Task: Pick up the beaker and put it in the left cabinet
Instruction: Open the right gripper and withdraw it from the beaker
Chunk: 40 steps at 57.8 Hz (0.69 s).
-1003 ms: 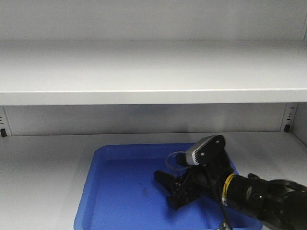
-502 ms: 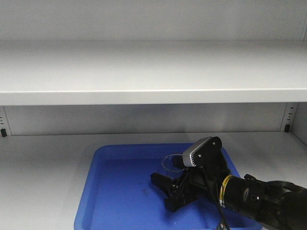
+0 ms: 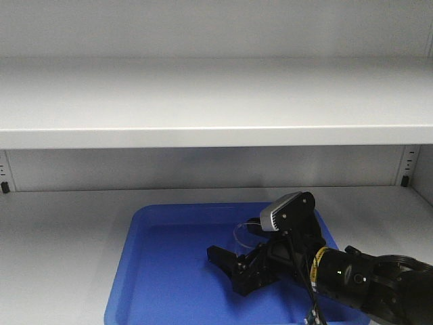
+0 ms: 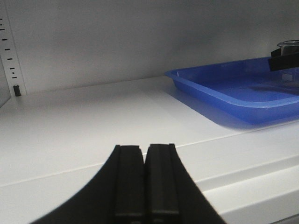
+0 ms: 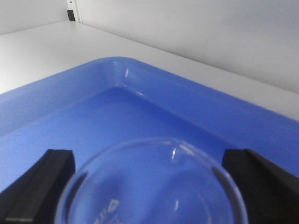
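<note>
- I see my right gripper (image 3: pixel 226 267) with jaws apart, flanking the beaker (image 5: pixel 152 186); contact unclear.
- Beaker stands inside the blue tray (image 3: pixel 169 271), toward its right edge, on the cabinet (image 3: pixel 67 223) lower shelf.
- My left gripper (image 4: pixel 145 179) jaws are together, holding nothing.

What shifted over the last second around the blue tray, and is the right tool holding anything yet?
The right tool stayed nearly in place over the blue plastic tray and opened its jaws, straddling the small clear glass beaker, no longer closed on it. The beaker's rim looks slightly lower. The tray and the pale grey cabinet shelf stayed put.
</note>
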{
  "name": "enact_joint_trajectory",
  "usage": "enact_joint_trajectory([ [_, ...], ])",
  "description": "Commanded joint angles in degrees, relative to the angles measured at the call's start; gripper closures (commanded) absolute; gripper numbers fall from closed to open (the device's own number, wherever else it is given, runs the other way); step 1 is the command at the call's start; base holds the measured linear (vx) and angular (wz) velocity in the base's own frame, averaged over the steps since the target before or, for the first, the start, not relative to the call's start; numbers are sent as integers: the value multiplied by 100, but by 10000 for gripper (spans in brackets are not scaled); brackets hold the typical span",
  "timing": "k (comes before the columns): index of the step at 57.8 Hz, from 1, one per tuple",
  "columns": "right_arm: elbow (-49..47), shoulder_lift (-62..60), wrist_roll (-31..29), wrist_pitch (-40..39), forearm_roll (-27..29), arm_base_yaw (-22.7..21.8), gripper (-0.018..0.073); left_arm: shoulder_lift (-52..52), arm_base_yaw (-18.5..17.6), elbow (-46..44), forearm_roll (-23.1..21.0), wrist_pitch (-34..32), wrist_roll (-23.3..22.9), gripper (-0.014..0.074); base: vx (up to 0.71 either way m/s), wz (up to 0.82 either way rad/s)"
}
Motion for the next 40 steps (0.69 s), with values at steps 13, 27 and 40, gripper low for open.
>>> enact_joint_trajectory([
  [13, -197, -1011, -101, -318, 141, -22, -119, -107, -24, 94, -42, -480, -20, 595, 0, 0],
  [27, -190, -1580, 565, 945, 109, -22, 149, -107, -24, 94, -42, -480, -20, 595, 0, 0],
  [40, -186, -2110, 1137, 2669, 56, -22, 574, -107, -24, 94, -42, -480, -20, 595, 0, 0],
])
